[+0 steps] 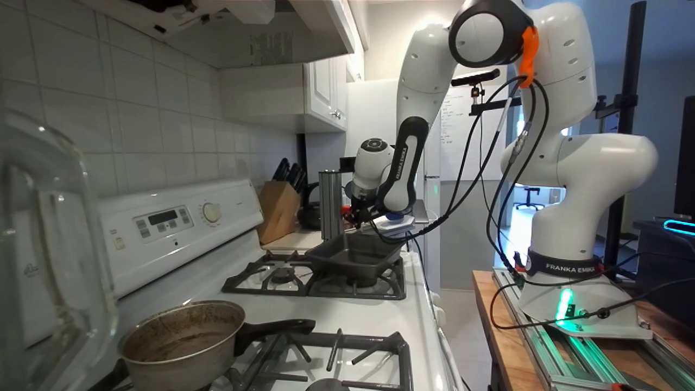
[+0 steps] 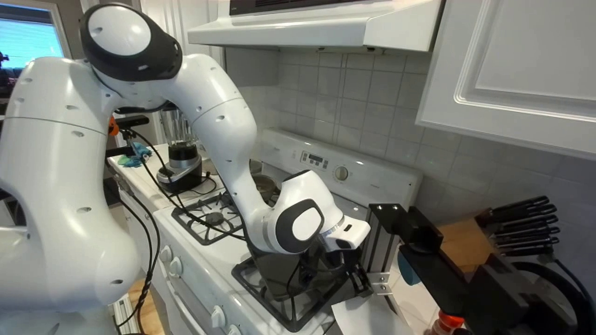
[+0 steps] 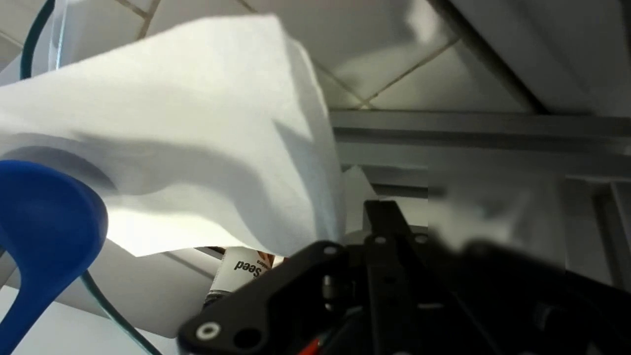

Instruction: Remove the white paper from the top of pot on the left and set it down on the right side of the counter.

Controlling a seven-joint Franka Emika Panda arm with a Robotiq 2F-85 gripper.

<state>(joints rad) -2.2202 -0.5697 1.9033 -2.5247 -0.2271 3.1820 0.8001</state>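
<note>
White paper (image 3: 197,148) lengthwise outward from fingers (image 3: 387,219)

A kitchen: a hood (image 2: 312,34) hangs over the white stove (image 1: 347,312), a tiled wall (image 2: 358,100) rises behind the stove, a knife block (image 1: 278,212) and a blender (image 2: 182,164) stand past its opposite ends, and a pot (image 1: 187,363) rests on it.

The saucepan (image 1: 184,359) stood upright on the stove (image 1: 353,314), open-mouthed, dull metal outside and brown-stained within, its long dark handle pointing toward the stove's front edge. Well apart from it, the plain, limp white paper (image 3: 197,133) was pinched by one edge in the gripper (image 3: 388,212) and reached out above the tiled counter (image 3: 419,86), its pinched side bending into a curl, soft shadows crossing its face.
</note>
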